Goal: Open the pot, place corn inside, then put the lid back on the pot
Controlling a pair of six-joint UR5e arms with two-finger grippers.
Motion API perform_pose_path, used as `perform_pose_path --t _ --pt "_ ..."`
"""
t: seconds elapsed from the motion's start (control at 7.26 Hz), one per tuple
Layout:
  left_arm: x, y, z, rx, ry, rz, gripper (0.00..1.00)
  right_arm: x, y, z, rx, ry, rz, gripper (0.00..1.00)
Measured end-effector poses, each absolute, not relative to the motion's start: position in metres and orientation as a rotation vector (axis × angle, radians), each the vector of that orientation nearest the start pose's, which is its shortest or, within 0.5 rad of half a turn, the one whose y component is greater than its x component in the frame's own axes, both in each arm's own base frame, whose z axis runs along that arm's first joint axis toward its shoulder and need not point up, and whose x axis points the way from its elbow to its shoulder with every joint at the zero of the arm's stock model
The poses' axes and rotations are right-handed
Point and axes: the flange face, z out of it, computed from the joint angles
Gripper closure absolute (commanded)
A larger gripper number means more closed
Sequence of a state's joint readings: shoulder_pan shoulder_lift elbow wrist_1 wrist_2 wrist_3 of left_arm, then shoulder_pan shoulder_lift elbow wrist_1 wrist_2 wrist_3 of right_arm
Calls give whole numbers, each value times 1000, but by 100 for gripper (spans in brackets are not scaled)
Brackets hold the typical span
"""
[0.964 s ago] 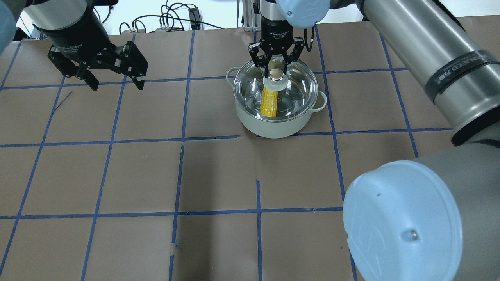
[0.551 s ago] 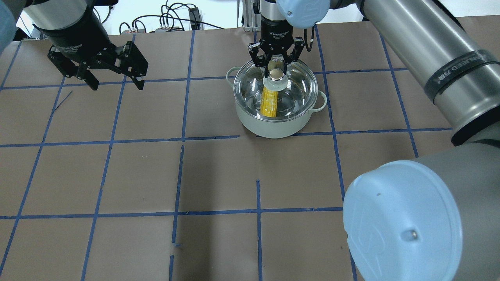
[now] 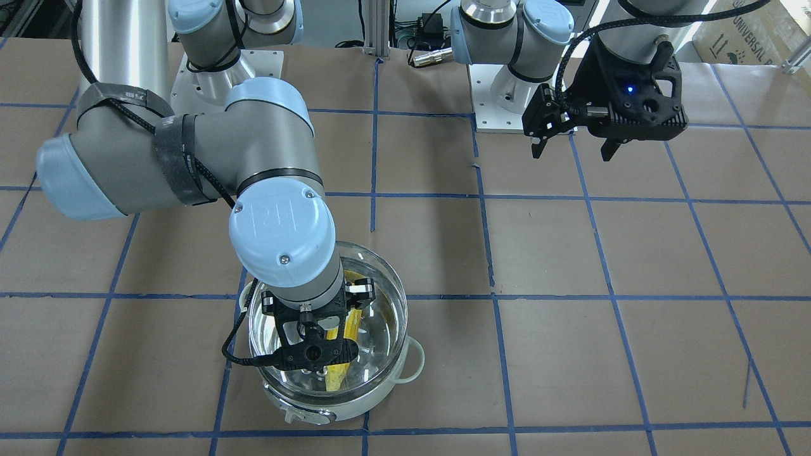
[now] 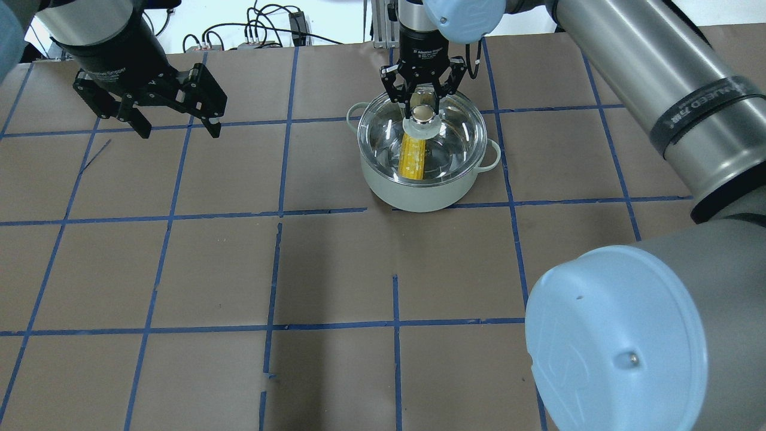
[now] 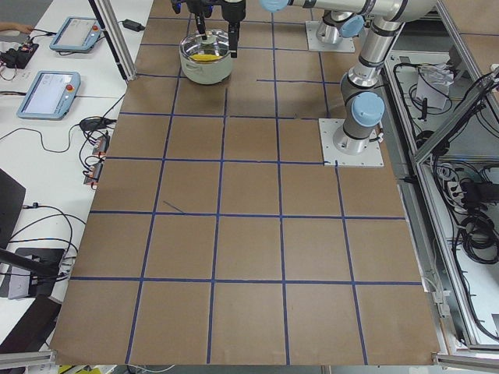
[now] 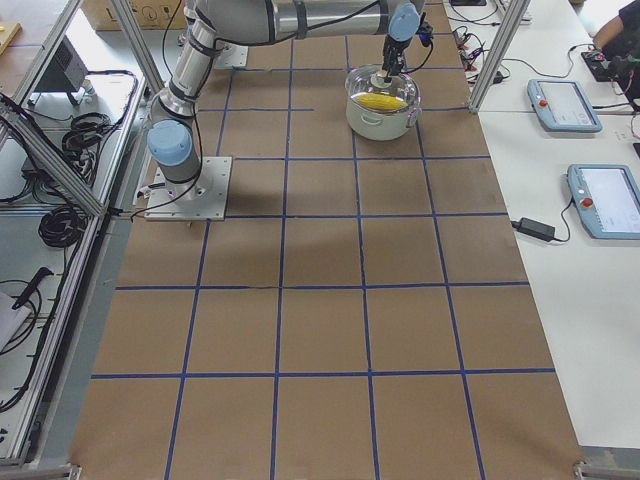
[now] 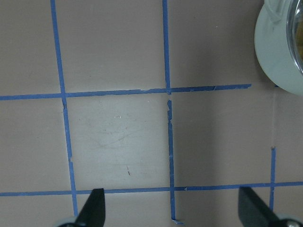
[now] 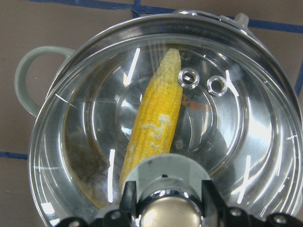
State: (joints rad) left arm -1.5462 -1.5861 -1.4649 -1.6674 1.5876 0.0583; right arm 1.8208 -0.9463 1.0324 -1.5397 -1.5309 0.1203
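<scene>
The right gripper (image 4: 423, 106) is where it was a second ago; pot, lid and corn are unchanged.

Counted: one pot (image 4: 413, 194), far on the bench (image 4: 335, 269); one lid (image 4: 461, 131), held just above the pot rim; one corn (image 8: 151, 123), lying inside the pot under the glass, tip toward the two vent holes (image 8: 189, 78). Two loop handles (image 4: 492, 154) are seen.

The right fingers (image 8: 128, 196) are set either side of the knob (image 4: 423, 114), gripping it. The left gripper (image 4: 176, 129) is held above bare bench well apart from the pot, fingers (image 7: 94, 208) spread wide, nothing between them.

Hidden: the corn's blunt end behind the knob in the right wrist view; the right fingers behind the wrist in the front view; the pot is cut off at the left wrist view's edge.
</scene>
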Motion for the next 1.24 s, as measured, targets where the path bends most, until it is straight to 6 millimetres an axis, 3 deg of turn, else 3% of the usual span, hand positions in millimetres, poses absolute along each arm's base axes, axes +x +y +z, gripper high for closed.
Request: perform_pose_path --t 0.55,1.24 --pt "-119 -499 523 53 3123 10 0 312 -672 365 -200 3111 176 60" --pt "-119 -499 523 53 3123 11 0 314 -677 366 -213 3107 115 61"
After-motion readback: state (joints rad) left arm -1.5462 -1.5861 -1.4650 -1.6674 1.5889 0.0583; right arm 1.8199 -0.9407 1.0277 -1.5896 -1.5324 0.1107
